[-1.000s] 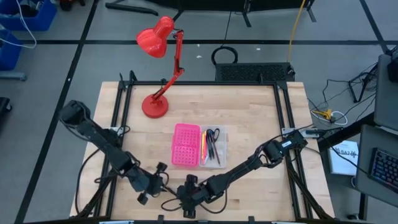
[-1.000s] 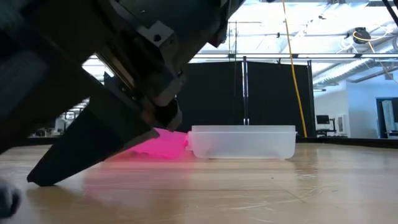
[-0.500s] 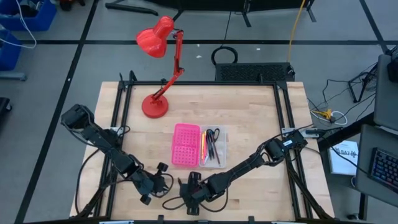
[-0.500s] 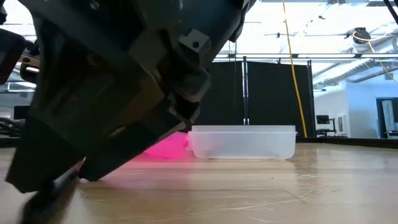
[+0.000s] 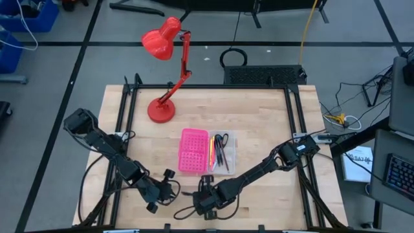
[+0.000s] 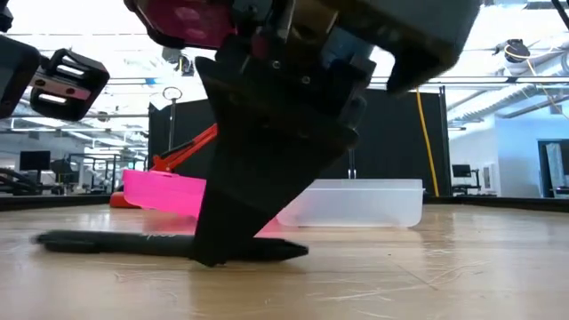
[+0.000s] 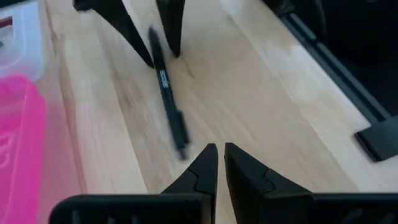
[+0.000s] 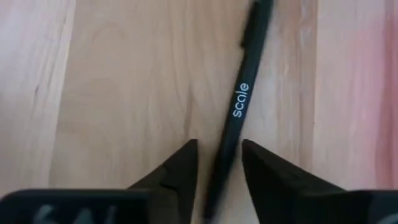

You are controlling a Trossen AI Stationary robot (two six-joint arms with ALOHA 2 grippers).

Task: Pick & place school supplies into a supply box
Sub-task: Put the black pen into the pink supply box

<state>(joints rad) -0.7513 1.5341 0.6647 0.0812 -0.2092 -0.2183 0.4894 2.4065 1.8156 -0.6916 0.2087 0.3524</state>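
Note:
A black pen [image 8: 235, 112] lies flat on the wooden table near its front edge, also in the low view [image 6: 133, 242]. My right gripper [image 8: 219, 165] stands over the pen's middle, open, one finger on each side of the barrel. My left gripper [image 7: 221, 152] is shut and empty, hovering a little to the table's left of the pen's end [image 7: 180, 140]. The supply box lies open at the table's centre. Its pink half [image 5: 193, 151] is beside its clear half [image 5: 222, 152], which has pens and scissors in it. My right gripper comes at the pen from above, fingers pointing down and lying across the barrel. One finger [image 8: 261, 168] lies against the barrel's side [image 8: 231, 140]. A sliver of wood shows between the barrel and the other finger [image 8: 183, 168]. The pen rests flat on the table.
A red desk lamp [image 5: 165, 65] stands at the table's far left. Black frame rails [image 5: 126, 123] run along the left and right sides. Bare wood lies between the box and the front edge.
My right gripper has gone a little toward the table's right and far edges, along the front of the table. In the low view it has cleared the left of the picture, so the pen on the table now shows.

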